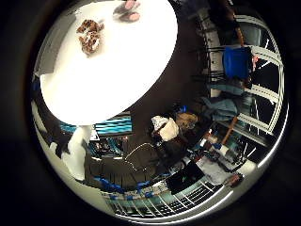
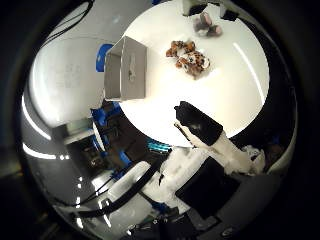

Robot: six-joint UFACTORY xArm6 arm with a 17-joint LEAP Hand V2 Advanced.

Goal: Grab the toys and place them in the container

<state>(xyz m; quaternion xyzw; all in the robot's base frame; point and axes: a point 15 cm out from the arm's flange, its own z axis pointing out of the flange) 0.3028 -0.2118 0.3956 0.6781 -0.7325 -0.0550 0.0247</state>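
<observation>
In the right thumb side palm view a round white table (image 2: 235,85) lies far below the palm. On it a brown and white toy (image 2: 188,57) lies beside a grey open box container (image 2: 127,68). One more toy lies near the table's far edge. My other arm, white with a black hand, reaches out straight over the table edge and holds nothing. The right little finger side palm view shows the brown and white toy (image 1: 89,36) and a pinkish toy (image 1: 128,9) on the table (image 1: 113,75).
A blue chair (image 1: 237,61) stands beside the table, with railings and room clutter on a dark floor around it. A blue chair (image 2: 103,55) stands behind the container. Robot base parts (image 2: 190,175) sit below the table edge.
</observation>
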